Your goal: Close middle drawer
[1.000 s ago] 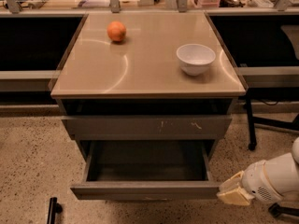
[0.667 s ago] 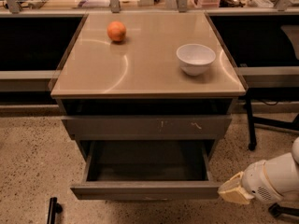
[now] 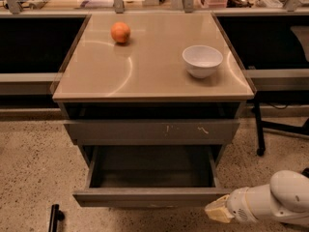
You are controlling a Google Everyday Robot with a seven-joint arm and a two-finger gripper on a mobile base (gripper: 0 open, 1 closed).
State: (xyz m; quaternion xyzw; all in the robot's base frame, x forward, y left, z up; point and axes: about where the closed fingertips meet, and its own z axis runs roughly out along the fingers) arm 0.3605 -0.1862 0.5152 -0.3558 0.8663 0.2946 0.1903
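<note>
Gripper (image 3: 219,209) sits at the right end of the middle drawer (image 3: 145,197) front, low in your view. You cannot tell how wide it is open, or whether it touches. The drawer stands pulled well out beneath the scratched drawer front (image 3: 154,131). You look set to push: next, press straight inward, ideally nearer centre.

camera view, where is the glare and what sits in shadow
Camera view: curved glare arcs sweep the tabletop beside the orange and past the bowl; the bowl casts a soft shadow; the open middle drawer is dark inside; the end effector, at that drawer's front right corner, is brightly lit.
</note>
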